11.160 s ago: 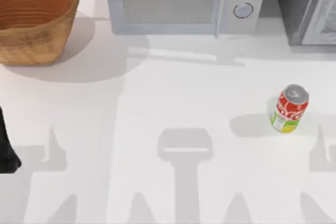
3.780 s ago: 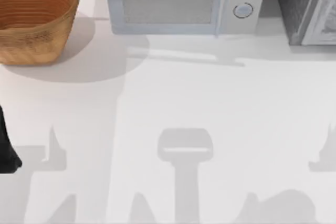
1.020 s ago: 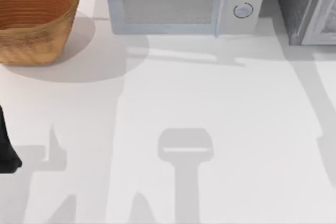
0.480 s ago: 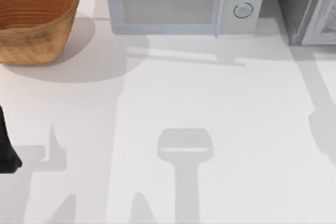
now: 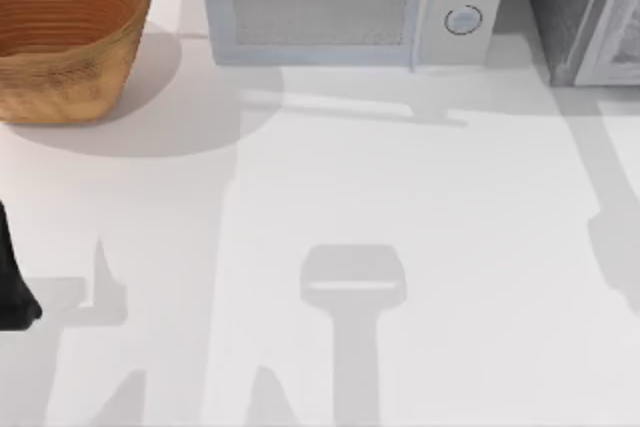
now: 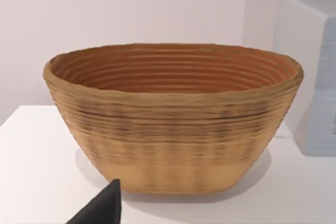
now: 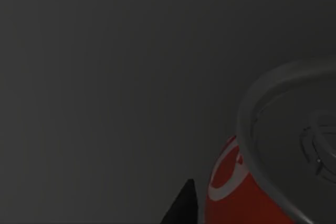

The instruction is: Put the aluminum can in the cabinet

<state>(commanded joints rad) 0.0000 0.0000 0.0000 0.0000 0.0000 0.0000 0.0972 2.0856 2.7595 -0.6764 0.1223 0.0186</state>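
Observation:
The right wrist view is dark. Close to that camera I see the aluminum can [image 7: 231, 182], with its red side and silver rim against a dark grey surface. My right gripper [image 7: 236, 211] is shut on the can, and one dark fingertip [image 7: 181, 205] lies against its side. The cabinet [image 5: 575, 7], grey with a speckled side, stands at the table's far right corner. My left arm [image 5: 12, 282] stays parked at the table's left edge.
A pale microwave [image 5: 350, 7] with two round knobs stands at the back centre, just left of the cabinet. A woven basket [image 5: 65, 32] sits at the back left and faces the left wrist camera as a wide bowl [image 6: 173, 119]. Arm shadows fall across the white table [image 5: 400, 177].
The can stood on the table's right side 11.2 s ago and has left it. Over the last second the arm's shadow at the right edge shifted slightly. The left arm has not moved.

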